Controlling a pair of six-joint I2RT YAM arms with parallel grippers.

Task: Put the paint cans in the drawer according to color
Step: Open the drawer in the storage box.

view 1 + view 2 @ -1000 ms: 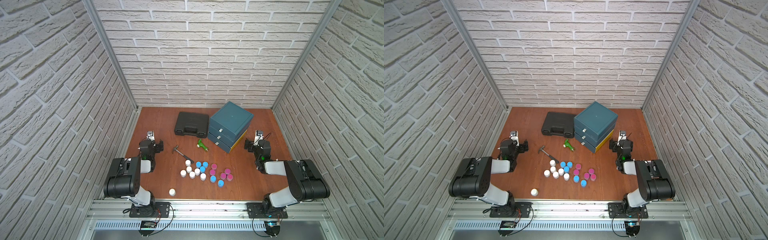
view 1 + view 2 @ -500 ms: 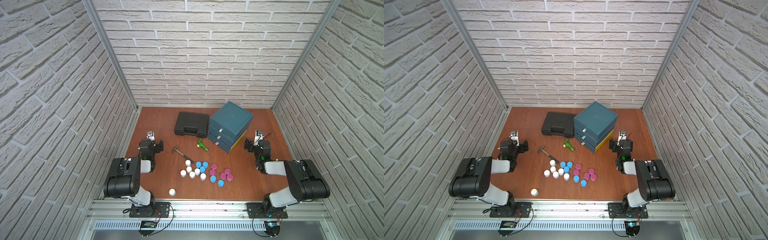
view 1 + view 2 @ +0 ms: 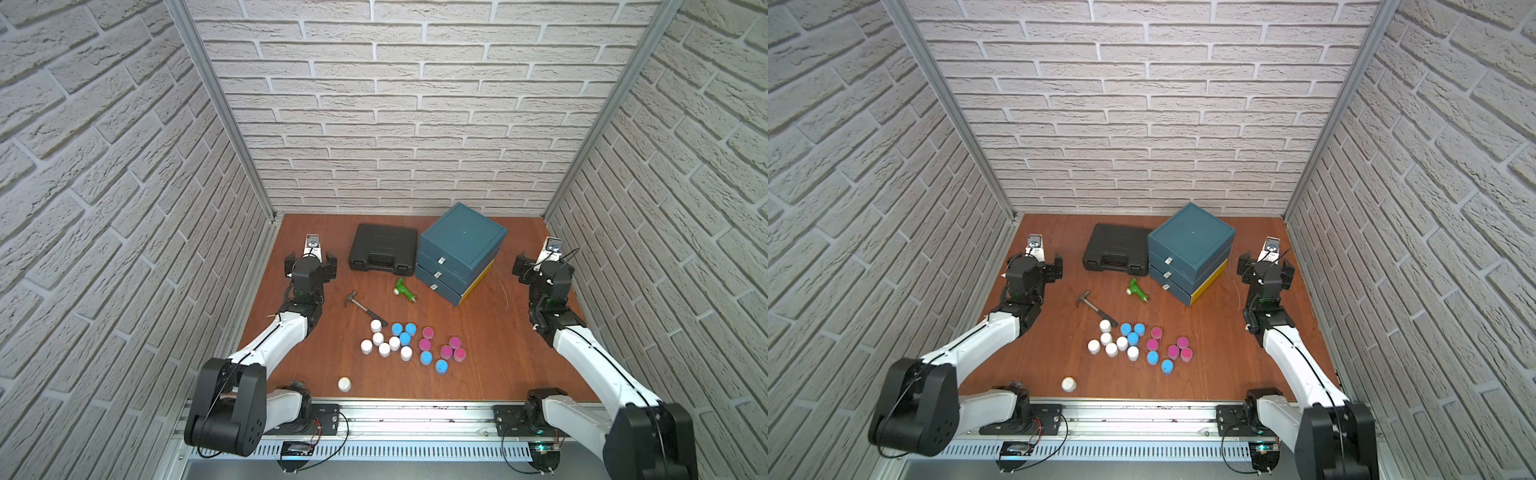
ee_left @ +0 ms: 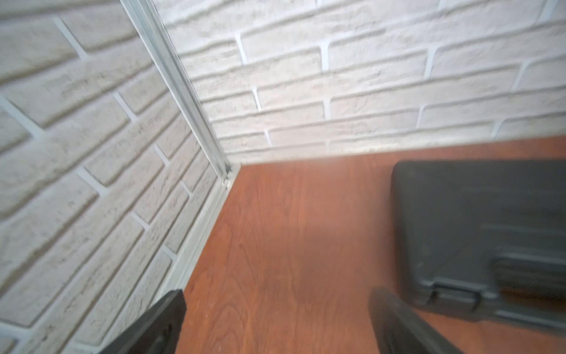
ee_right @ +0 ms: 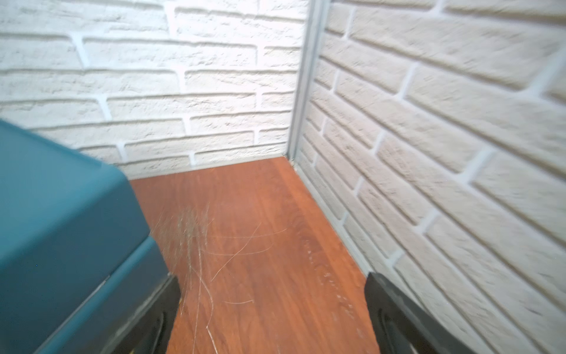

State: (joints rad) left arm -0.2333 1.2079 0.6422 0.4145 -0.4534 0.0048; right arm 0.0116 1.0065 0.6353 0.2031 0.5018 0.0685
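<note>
Counter (image 3: 498,332): reddish wood-grain surface, smooth. Fine pale scratches near back-right corner, seen in right wrist view.

Paint cans (image 3: 405,338): stubby cyls w/ round flat lids, plastic-looking. Upright, bunched mid-counter toward front edge, many touching.
- white cans (image 3: 384,350): left-edge side of bunch
- light blue cans (image 3: 397,329): mostly middle
- magenta cans (image 3: 446,352): right-edge side
- lone white can (image 3: 344,384): apart from bunch, near front edge

Every can I see is out on the counter.

Drawer unit (image 3: 461,241): boxy, teal, matte, rounded corners. Sits at an angle near back edge, right of centre. 3 stacked fronts, each w/ a small pale pull tab, all shut. Yellow strip at base.

Black case (image 3: 382,249): moulded hard plastic w/ handle recess, lying flat just beside drawer unit.

Hammer (image 3: 365,305): slim, dark handle, lying flat btw case and cans, handle end just beside a white can.

Green toy drill (image 3: 405,293): glossy, on its side in front of the drawers.

My left gripper (image 3: 310,266): near left edge, facing back-left corner. Flat black fingers (image 4: 165,315) spread wide, nothing btw them.

My right gripper (image 3: 542,270): near right edge beside drawer unit, facing back-right corner. Jaws wide apart and empty too.
</note>
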